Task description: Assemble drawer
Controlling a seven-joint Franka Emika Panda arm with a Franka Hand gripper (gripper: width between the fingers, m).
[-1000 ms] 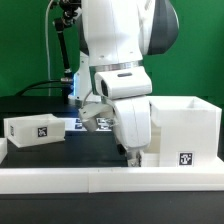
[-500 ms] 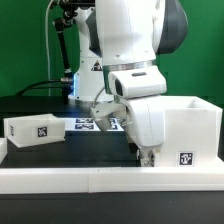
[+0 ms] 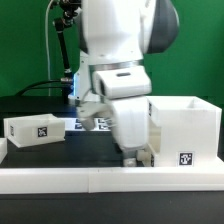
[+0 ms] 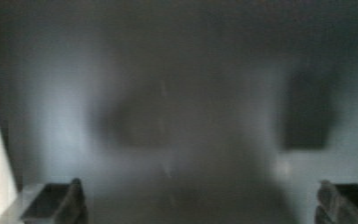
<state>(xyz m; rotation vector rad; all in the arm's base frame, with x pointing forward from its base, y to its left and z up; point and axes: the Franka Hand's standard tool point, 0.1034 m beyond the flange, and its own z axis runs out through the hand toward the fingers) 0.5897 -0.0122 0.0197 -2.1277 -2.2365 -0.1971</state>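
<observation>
**Exterior view: tool low on the desk, beside the drawer casing**

From where I stand, the big white arm fills the middle of the scene and reaches straight down. Its tool hangs low over the black desk, just beside the drawer casing, on the side facing the exterior view's left. The casing is the large hollow white box at the exterior view's right. It stands upright with its open side up and shows a square black-and-white tag low on its front face.

A small open-topped tray sits well apart from it at the exterior view's left, its own tag facing the camera. Behind it, between the tray and the arm, lies the marker board, flat on the desk. A long, low white border rail runs across the front.

The wrist view is badly blurred. Even so, the two fingers of the tool show at opposite edges, spread wide with nothing between them, so it looks released and empty-handed. A dim darker patch lies ahead of them; I cannot tell what it is.
</observation>
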